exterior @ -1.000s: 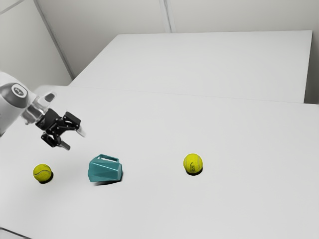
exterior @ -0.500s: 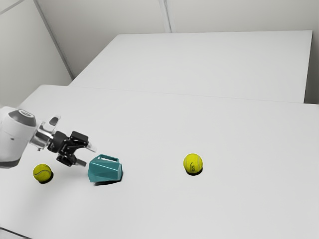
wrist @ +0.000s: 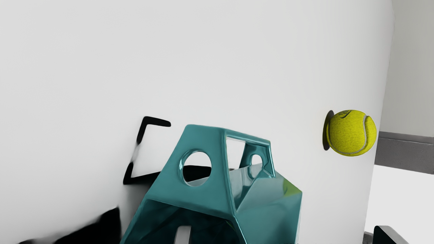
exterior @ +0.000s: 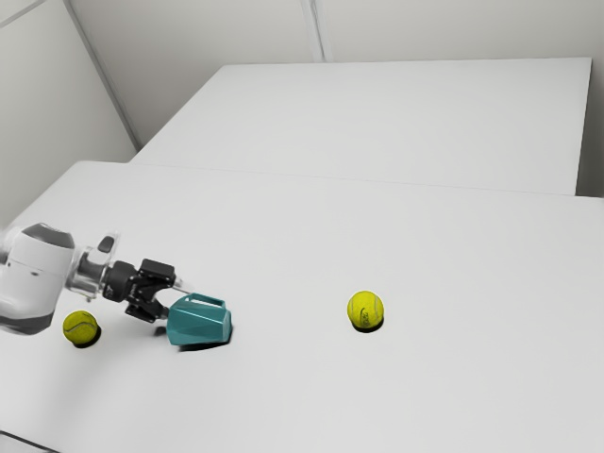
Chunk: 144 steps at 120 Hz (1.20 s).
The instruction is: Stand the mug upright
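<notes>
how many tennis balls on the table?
2. One tennis ball sits toward the exterior view's left of the teal mug, close by the arm; the second tennis ball sits toward that view's right of the mug. The arm hides no other.

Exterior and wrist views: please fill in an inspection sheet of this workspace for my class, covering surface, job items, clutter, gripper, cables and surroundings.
Surface: white table, plain.
Job items: teal mug, on its side, mouth towards the gripper.
Clutter: two tennis balls, one near the arm, one beyond the mug.
Gripper: open, at the mug's mouth.
Cables: unclear; thin dark line at the exterior view's lower left.
Surroundings: pale walls; white slab behind the table.
</notes>
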Motion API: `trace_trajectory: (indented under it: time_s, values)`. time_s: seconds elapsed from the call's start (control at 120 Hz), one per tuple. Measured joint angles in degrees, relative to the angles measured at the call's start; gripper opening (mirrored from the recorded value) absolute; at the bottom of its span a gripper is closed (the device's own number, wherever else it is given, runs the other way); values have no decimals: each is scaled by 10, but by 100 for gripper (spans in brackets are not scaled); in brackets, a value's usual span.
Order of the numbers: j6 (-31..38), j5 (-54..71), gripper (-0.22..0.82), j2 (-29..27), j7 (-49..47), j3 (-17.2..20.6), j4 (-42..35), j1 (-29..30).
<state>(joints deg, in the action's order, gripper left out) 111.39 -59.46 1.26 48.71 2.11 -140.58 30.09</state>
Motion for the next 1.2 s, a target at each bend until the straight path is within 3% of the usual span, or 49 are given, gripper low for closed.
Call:
trace_trajectory:
  time_s: [0.258, 0.492, 0.65, 0.967, 1.2]
  values:
    - [-40, -7, 54, 7, 36, 1, 0, -14]
    - [-53, -8, 9, 3, 56, 2, 0, -24]
    - [-53, -8, -7, -1, 65, 2, 0, -21]
    - [-48, -5, -16, -7, 77, 3, 0, -11]
    - [-47, 8, -17, -63, 75, 1, 1, -25]
